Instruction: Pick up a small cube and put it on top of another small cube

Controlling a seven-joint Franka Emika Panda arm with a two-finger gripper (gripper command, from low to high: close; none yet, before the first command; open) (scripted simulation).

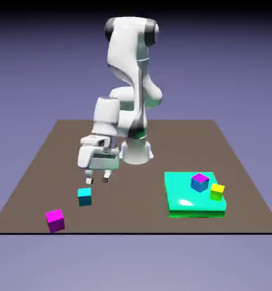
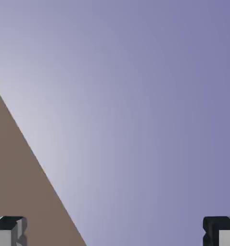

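Note:
The small magenta cube sits near the table's front edge at the exterior view's left. A teal cube lies a little behind it and to its right. My gripper hangs open above the table, just behind and above the teal cube, touching neither cube. In the hand view the two fingertips stand wide apart at the bottom corners with nothing between them. That view shows only a wedge of brown table and the backdrop. No cube appears there.
A bright green slab lies at the exterior view's right, carrying a blue cube with a magenta top and a yellow cube. The robot's base stands mid-table behind the gripper.

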